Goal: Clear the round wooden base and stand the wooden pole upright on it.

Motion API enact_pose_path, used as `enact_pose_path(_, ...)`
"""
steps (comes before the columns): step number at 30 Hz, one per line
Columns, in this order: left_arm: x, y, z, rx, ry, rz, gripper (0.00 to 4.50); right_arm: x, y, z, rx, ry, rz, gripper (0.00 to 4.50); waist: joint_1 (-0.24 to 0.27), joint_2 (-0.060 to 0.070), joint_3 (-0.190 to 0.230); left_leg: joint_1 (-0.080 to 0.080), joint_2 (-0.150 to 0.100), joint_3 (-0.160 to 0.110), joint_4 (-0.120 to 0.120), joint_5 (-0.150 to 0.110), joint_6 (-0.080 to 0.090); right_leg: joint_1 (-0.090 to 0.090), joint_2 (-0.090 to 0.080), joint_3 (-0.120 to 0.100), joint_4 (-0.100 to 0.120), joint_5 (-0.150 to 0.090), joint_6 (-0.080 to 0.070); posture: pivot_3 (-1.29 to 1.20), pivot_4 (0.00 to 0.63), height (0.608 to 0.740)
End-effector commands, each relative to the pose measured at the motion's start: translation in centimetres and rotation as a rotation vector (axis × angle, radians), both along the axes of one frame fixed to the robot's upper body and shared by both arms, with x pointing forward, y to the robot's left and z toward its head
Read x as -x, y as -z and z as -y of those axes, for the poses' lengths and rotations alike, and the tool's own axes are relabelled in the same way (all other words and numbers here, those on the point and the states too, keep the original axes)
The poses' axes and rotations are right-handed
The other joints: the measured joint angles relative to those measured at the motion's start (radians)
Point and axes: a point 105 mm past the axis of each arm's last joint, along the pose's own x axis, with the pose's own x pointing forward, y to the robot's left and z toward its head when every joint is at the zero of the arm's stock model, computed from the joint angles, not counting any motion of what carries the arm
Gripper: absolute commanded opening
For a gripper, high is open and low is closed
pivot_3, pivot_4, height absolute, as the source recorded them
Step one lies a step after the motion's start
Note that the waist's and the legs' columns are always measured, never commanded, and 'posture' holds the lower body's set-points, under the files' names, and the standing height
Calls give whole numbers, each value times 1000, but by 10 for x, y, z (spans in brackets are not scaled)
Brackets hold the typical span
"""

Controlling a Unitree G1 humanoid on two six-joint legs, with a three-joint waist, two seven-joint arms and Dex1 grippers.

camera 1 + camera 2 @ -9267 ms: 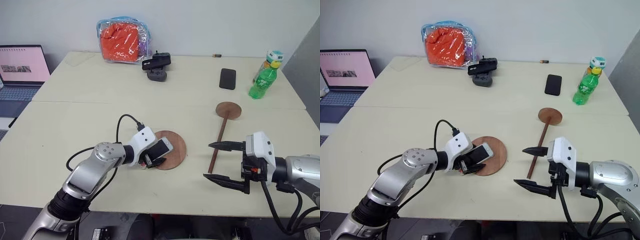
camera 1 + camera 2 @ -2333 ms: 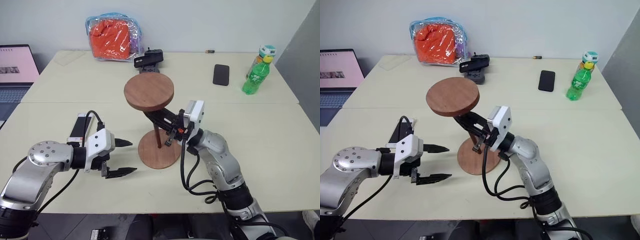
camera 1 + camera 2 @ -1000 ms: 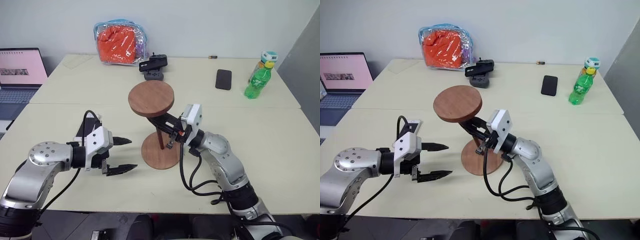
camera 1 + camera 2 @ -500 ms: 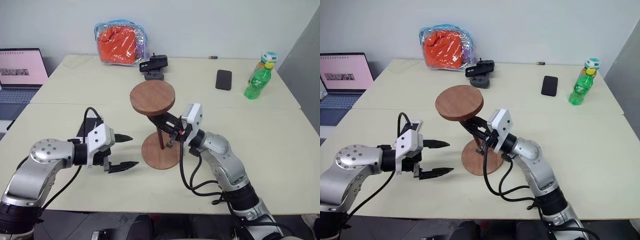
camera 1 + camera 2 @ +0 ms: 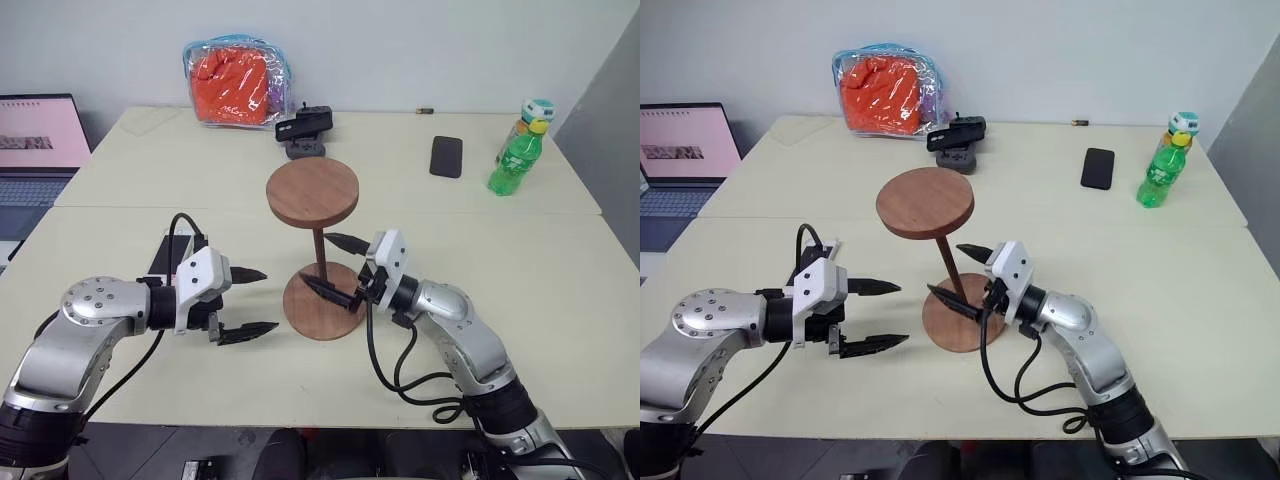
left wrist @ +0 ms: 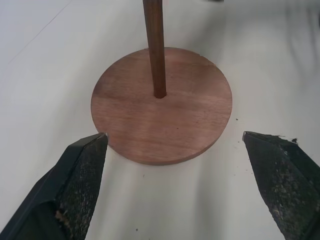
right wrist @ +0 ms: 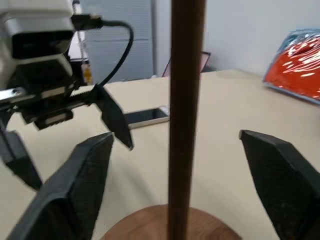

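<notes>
Wooden pole [image 5: 318,255] stands upright with its lower end seated in the centre hole of the round wooden base [image 5: 320,312], disc end uppermost. Base lies flat on the cream bench [image 5: 560,280], near its front edge, nothing else on it. Right gripper [image 5: 335,268]: fingers spread wide, one either side of the pole, neither touching it; nothing held. Left gripper [image 5: 245,301]: fingers wide apart, empty, pointed at the base from the robot's left and clear of it. A white phone [image 5: 168,256] lies on the bench behind the left gripper. Far side of bench: orange bag [image 5: 238,82], black phone [image 5: 445,156], green bottle [image 5: 518,148].
</notes>
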Motion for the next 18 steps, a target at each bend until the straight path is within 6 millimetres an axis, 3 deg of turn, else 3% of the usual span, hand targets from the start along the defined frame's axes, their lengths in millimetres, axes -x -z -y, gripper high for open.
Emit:
enact_pose_path(1, -3, -11, 3, 14, 6, 55, 4500, 13, -7, 0, 11, -56, 24, 4458, 0, 0, 0, 0, 0, 0, 0, 0, 0, 0, 0, 0, 0, 0, 0, 0, 150, 740)
enact_pose_path(6, -5, -19, 3, 56, -18, 55, 4500, 12, 0, 23, 119, -34, 33, 4458, 1, 0, 0, 0, 0, 0, 0, 0, 0, 0, 0, 0, 0, 0, 0, 0, 150, 740)
enact_pose_path(10, -11, -20, -6, -11, -88, 88, 4500, 13, 9, 68, 277, -10, 15, 4458, 3, 0, 1, -1, 0, 0, 0, 0, 0, 0, 0, -1, -1, 0, 0, 0, 150, 740)
enact_pose_path(12, -13, -20, -9, -22, -108, 91, 4500, 18, 11, 79, 321, -30, 5, 4458, 5, 0, 1, -3, -1, -1, 1, 0, 0, 0, 0, -2, -2, 0, 0, 0, 150, 740)
enact_pose_path(15, -17, -19, -16, -32, -128, 96, 4500, 24, -6, 118, 369, -4, -10, 4458, 3, 2, 2, -4, -1, 0, 1, 0, 0, 0, 0, -2, -3, 0, 0, 0, 150, 740)
enact_pose_path(18, -18, -22, -22, -23, -141, 100, 4500, 29, -24, 140, 357, 39, -14, 4458, 1, 2, 3, -4, 0, -1, 0, 0, 0, 0, 0, -2, -4, 0, 0, 0, 150, 740)
